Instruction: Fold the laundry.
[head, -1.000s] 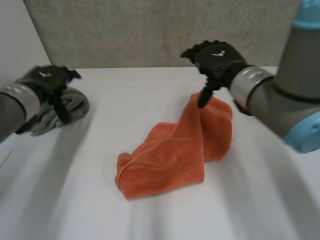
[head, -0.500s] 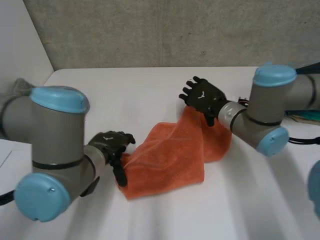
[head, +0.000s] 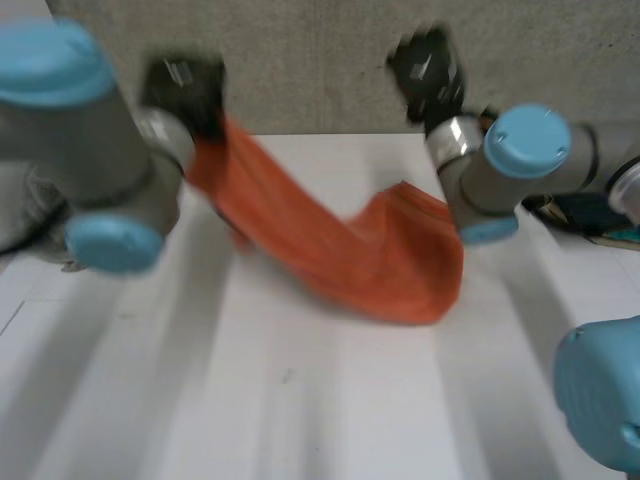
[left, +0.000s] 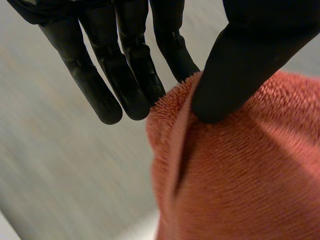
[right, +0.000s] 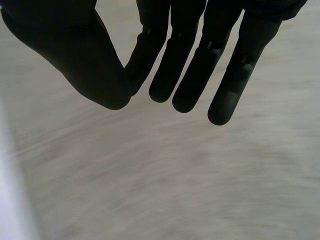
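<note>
Grip one end of the orange towel (head: 350, 250) firmly between the left hand's (head: 185, 88) thumb and fingers above the white table (head: 300, 400), with the other end slumped on the table, and lower the empty, straight-fingered right hand (head: 430, 70) onto that end.

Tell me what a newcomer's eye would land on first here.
The orange towel stands out first, sagging in a long band from the raised left hand at the far left down to the white table beside the right arm. The left hand pinches the towel's edge between thumb and fingers. The right hand is raised too, fingers straight, holding nothing.
</note>
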